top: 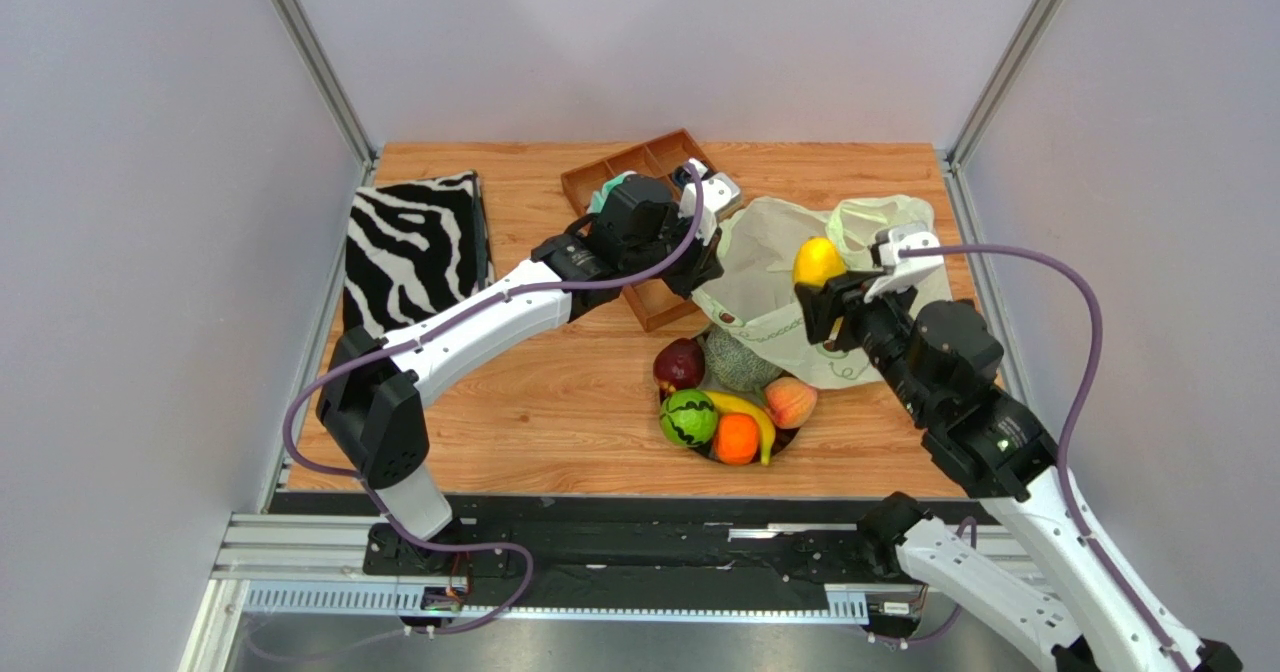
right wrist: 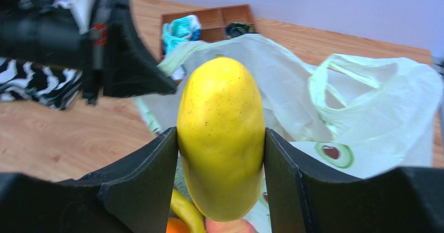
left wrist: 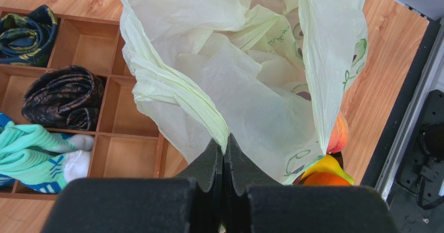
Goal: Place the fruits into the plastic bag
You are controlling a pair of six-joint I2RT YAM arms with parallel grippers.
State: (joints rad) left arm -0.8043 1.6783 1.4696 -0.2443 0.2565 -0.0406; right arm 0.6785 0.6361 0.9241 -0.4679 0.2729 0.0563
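The pale green plastic bag (top: 789, 275) with avocado prints lies at the back right of the table. My left gripper (top: 706, 237) is shut on the bag's rolled rim (left wrist: 208, 116) and holds it up. My right gripper (top: 824, 290) is shut on the yellow oblong fruit (right wrist: 221, 134) and holds it above the bag's near side (right wrist: 365, 113). In front of the bag lie the dark red apple (top: 679, 362), netted melon (top: 736, 357), peach (top: 790, 401), orange (top: 735, 438), banana (top: 751, 414) and striped green ball (top: 690, 419).
A brown wooden divider tray (top: 639, 177) with rolled cloths (left wrist: 60, 98) sits behind the left gripper. A zebra-striped fabric box (top: 413, 245) stands at the left edge. The fruit pile sits on a dark dish (top: 784, 438) near the front edge.
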